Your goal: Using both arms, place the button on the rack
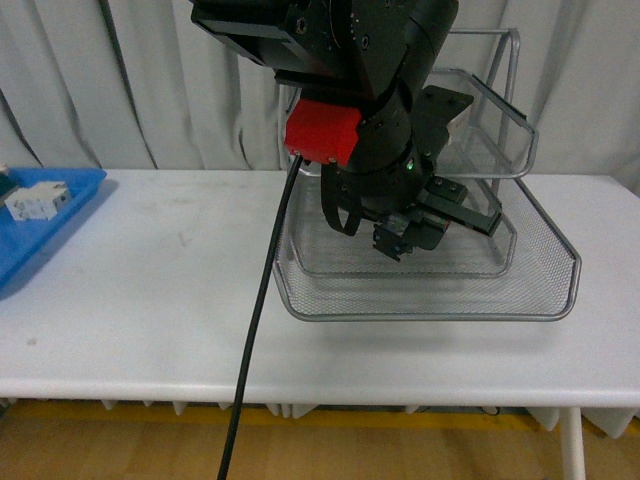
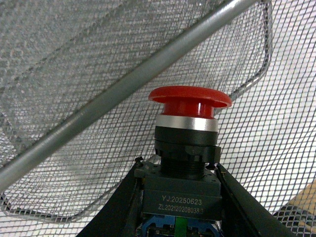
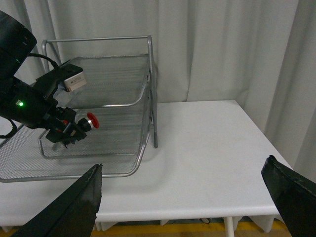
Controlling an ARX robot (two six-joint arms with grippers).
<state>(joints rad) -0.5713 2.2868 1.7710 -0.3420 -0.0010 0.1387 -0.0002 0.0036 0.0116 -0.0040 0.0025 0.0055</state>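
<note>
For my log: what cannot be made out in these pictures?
Left wrist view: the button is cut off at the lower edge.
Front view: the left arm hides the button.
Right wrist view: too small to tell whether it touches the rack.
Front view: the left edge cuts the blue tray.

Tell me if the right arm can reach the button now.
Doubtful: the button is clamped in the left gripper's jaws at the rack, its upper part exposed, mesh and a rod close by. The open right gripper hangs off to the side.
</note>
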